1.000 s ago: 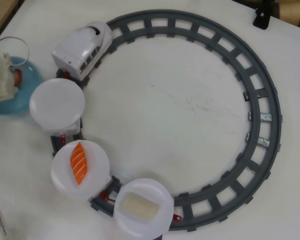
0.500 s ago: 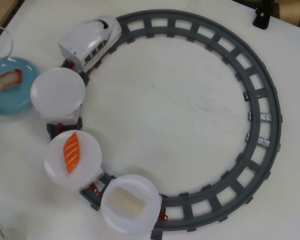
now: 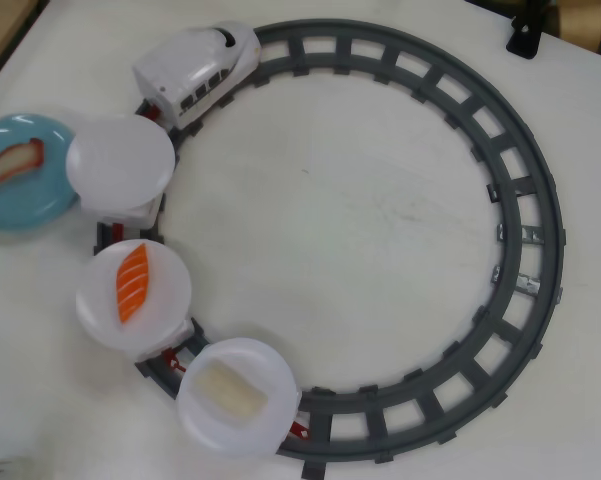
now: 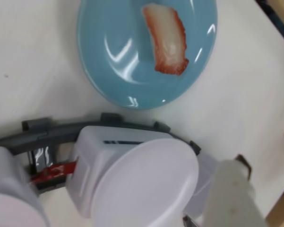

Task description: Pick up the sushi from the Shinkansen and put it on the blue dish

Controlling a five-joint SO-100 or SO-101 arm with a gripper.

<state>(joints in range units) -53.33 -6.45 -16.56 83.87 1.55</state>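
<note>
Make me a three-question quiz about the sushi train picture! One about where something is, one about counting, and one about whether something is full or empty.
1. Where is the red-edged sushi?
A. on the blue dish
B. on the train's roof
C. on the bare table

2. How many round white plates ride behind the Shinkansen?
A. one
B. three
C. five

3. What is the white plate nearest the train like?
A. holding salmon
B. upside down
C. empty

Answers:
1. A: both views show the piece lying on the blue dish.
2. B: the overhead view shows three plates along the track.
3. C: nothing lies on it; the salmon piece and the pale piece sit on the other two.
</note>
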